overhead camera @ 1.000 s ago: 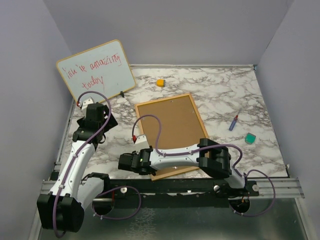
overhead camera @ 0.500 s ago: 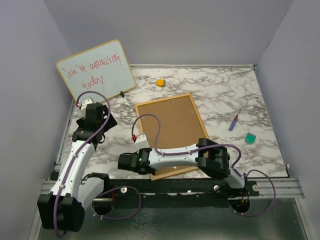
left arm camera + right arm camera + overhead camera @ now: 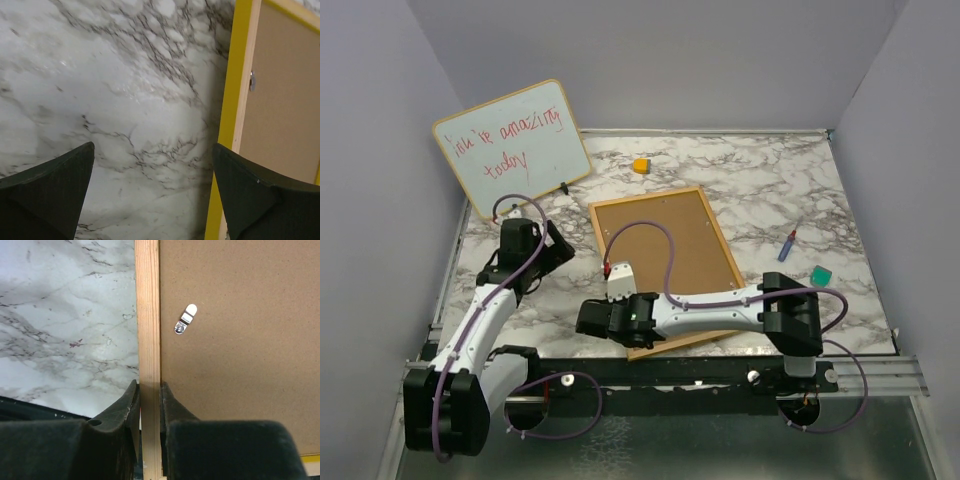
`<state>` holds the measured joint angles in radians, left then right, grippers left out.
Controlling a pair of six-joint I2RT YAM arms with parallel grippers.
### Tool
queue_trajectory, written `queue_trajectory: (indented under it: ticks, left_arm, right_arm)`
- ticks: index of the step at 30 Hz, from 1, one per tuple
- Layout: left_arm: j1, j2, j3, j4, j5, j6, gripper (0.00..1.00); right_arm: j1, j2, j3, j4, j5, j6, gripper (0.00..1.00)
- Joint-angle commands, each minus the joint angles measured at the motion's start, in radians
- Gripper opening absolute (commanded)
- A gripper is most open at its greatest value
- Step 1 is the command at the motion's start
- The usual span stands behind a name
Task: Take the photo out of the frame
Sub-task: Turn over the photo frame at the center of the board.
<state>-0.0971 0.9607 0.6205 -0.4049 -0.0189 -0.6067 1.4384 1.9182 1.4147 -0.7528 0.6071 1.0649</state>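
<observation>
The frame [image 3: 665,255] is lying back-up on the surface [image 3: 770,190], its long axis running away from the arm bases, with the photo presumably hiding beneath its brown backing. The right tool [image 3: 148,395] is clamping the frame's left long rail near the near corner. The left tool [image 3: 152,150], fingers wide apart and empty, is hovering just left of that rail.

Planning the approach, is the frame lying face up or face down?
Face down: the frame shows its brown back and a small metal clip.
</observation>
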Motion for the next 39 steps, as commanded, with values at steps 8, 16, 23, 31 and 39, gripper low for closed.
queue_trajectory:
  ticks: [8, 16, 23, 31, 39]
  left_arm:
    - [-0.027, -0.090, -0.359, 0.682, 0.463, -0.357, 0.99]
    - [-0.084, -0.036, -0.458, 0.814, 0.477, -0.382, 0.99]
    - [-0.108, 0.098, -0.476, 0.944, 0.523, -0.420, 0.92]
    - [-0.107, 0.201, -0.448, 0.982, 0.543, -0.423, 0.81]
    - [-0.109, 0.319, -0.431, 1.062, 0.545, -0.422, 0.65]
  right_arm:
    - [0.005, -0.199, -0.231, 0.314, -0.103, -0.002, 0.01]
    - [0.005, -0.178, -0.203, 0.308, -0.119, 0.019, 0.01]
    - [0.005, -0.200, -0.218, 0.331, -0.119, 0.054, 0.01]
    - [0.005, -0.217, -0.232, 0.370, -0.162, 0.070, 0.01]
    - [0.005, -0.222, -0.254, 0.423, -0.205, 0.068, 0.01]
